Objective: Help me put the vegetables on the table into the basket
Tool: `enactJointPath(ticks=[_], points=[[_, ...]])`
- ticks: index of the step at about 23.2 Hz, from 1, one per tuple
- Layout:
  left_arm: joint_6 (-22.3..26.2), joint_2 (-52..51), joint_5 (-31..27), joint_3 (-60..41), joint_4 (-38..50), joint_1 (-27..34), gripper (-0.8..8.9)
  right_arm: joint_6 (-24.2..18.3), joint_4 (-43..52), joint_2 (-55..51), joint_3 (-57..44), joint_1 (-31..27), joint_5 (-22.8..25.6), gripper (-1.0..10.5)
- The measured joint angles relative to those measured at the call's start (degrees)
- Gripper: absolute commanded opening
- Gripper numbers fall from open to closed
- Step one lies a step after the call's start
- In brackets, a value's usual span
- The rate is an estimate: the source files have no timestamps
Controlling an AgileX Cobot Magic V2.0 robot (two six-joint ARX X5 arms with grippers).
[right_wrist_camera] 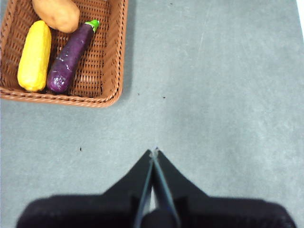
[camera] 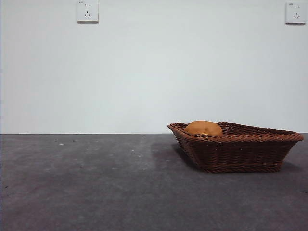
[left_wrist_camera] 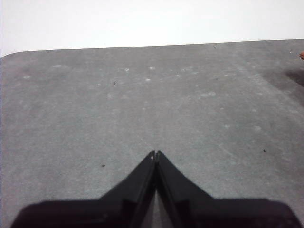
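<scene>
Already inside the wide brown woven wicker basket (right_wrist_camera: 102,71): rounded orange-brown potato (right_wrist_camera: 56,13), long yellow vegetable (right_wrist_camera: 34,55) and glossy dark-purple eggplant (right_wrist_camera: 71,56) with its green stem tip, the last two lying side by side, long axes parallel. Basket well ahead of the right hand (right_wrist_camera: 154,151) and off to one side, apart from it. Right hand nearer; jaws pressed together, holding nothing. Left hand (left_wrist_camera: 155,153) likewise closed and empty over bare dark grey table (left_wrist_camera: 142,104). Nothing apparently left to collect.

Two wall sockets (camera: 87,11) (camera: 295,12) — high on the white wall (camera: 144,72).
</scene>
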Motion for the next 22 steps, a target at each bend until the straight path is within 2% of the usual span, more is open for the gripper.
enactJointPath(ticks=[2,4,8,10,13,17,19,22], points=[[0.02,0.22,-0.02,0.00,-0.02,0.00,-0.04,-1.18,0.70,-2.62,-0.17,-2.40,0.28,-0.2],[0.04,0.22,0.00,0.00,-0.02,0.00,-0.04,-3.41,4.22,-7.04,-1.11,-7.96,0.52,-0.2],[0.04,0.26,-0.02,0.00,-0.02,0.00,-0.04,-4.48,24.11,-21.07,-14.25,-17.11,-0.35,-0.2],[0.04,0.37,0.00,0.00,-0.02,0.00,-0.04,-5.35,34.27,-27.69,-25.42,-20.72,-5.01,-0.2],[0.07,0.39,0.00,0.00,-0.02,0.00,-0.04,-5.90,51.60,-35.47,-44.85,-24.35,-19.47,-0.2],[0.07,0.52,0.00,0.00,-0.02,0.00,-0.04,-7.13,64.70,-40.50,-59.65,-26.01,-29.64,-0.2],[0.07,0.61,0.00,0.00,-0.02,0.00,-0.04,-7.91,67.84,-42.60,-64.65,-26.47,-31.67,-0.2],[0.07,0.77,0.00,0.00,-0.02,0.00,-0.04,-8.92,70.01,-44.98,-69.26,-27.23,-31.95,-0.2]])
